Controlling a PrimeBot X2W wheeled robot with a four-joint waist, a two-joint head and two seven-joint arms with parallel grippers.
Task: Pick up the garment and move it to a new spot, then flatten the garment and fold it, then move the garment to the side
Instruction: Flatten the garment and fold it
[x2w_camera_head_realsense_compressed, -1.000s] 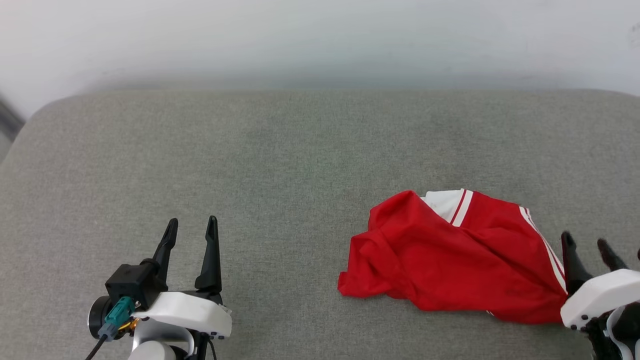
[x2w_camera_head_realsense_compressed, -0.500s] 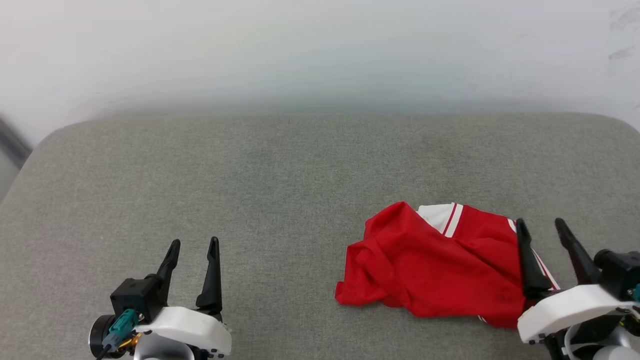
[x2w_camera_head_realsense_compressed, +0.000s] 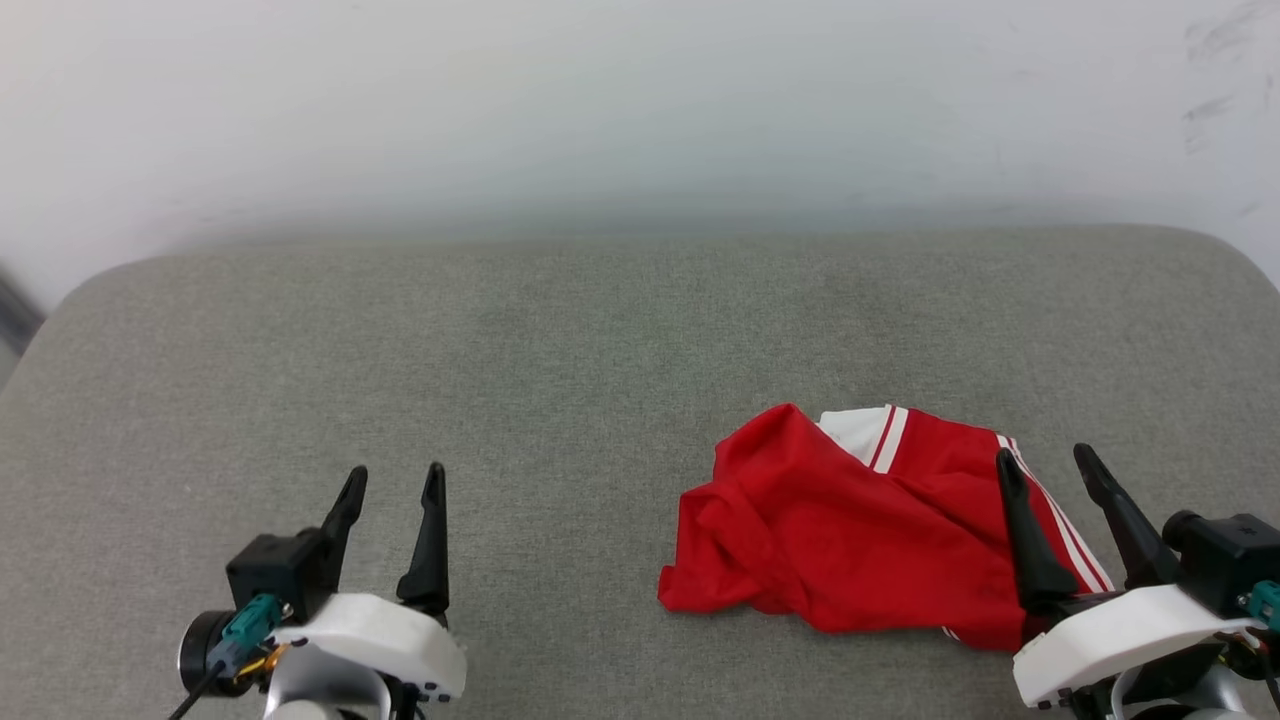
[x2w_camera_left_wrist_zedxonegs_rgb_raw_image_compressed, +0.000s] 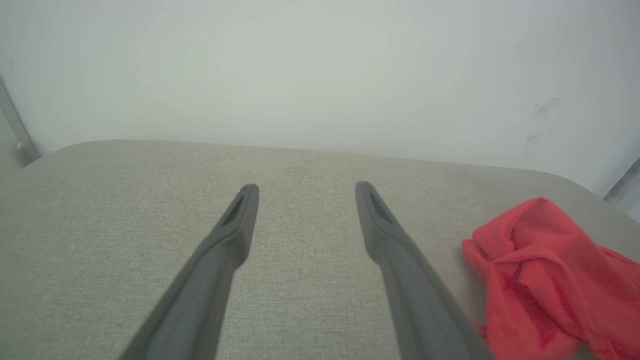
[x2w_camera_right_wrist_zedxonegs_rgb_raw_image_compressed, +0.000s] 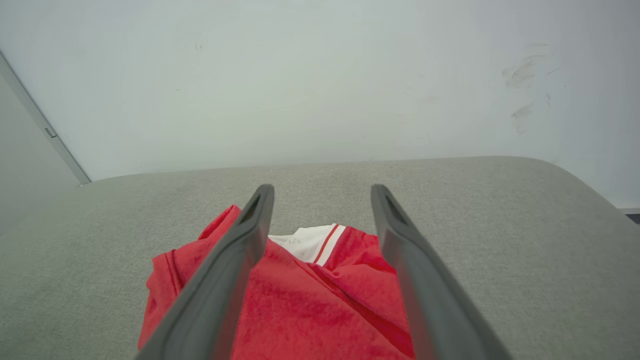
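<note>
Garment crumpled on right part of grey worktop. Right claw wide, empty, at garment's right edge. Left claw wide, empty, well apart to left.

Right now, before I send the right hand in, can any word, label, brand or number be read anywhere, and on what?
None can be read.
The garment: plain red fabric with stripe trim, no print or tag showing.
Its white sleeve: nothing legible on it.
The wall: dark scuff marks, not writing.
</note>
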